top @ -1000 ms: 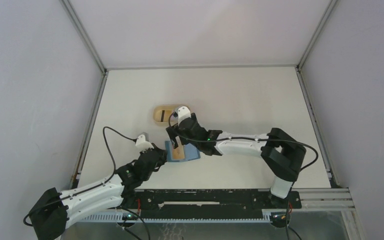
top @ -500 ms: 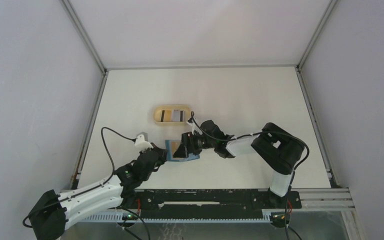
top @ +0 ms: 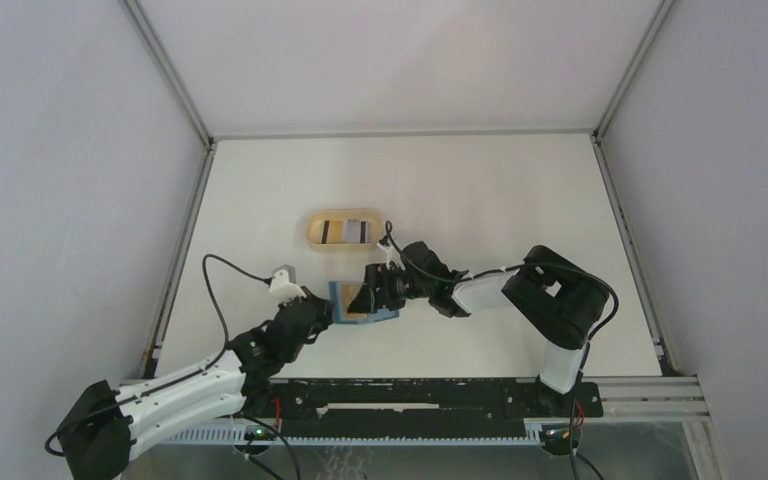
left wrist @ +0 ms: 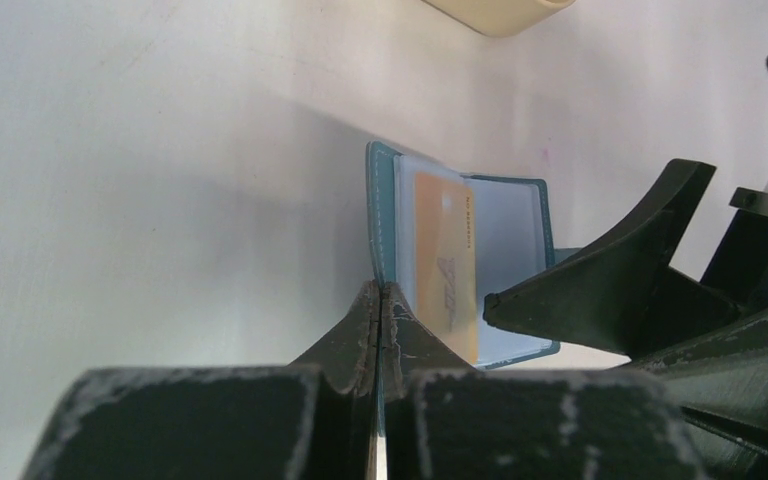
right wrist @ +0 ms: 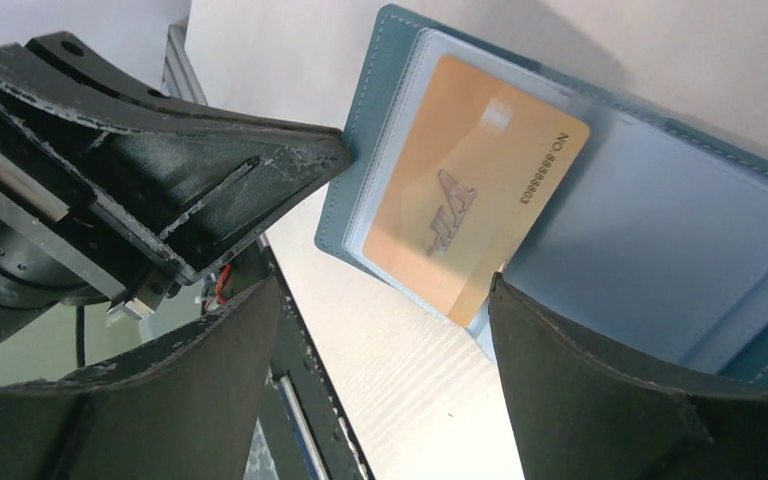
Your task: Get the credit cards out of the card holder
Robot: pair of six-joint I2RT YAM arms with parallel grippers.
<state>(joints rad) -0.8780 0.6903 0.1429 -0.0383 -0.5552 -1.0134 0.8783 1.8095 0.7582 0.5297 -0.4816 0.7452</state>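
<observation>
Fingers: left gripper [left wrist: 380, 300] clamps card holder [right wrist: 660, 250]; right gripper [right wrist: 382, 285] spread, empty.
Risk: you may pinch sleeve [right wrist: 405, 75] with credit card [right wrist: 460, 190]; card holder pulls free.

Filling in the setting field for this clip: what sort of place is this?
Probably a robot test cell, not a home or shop: a white table boxed in by grey panels on aluminium framing, with the left arm and right arm bolted to a rail at its near edge.

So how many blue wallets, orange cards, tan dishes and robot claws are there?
Blue wallet: 1
Orange card: 1
Tan dish: 1
Claws: 2 (left claw, right claw)
Total: 5
</observation>
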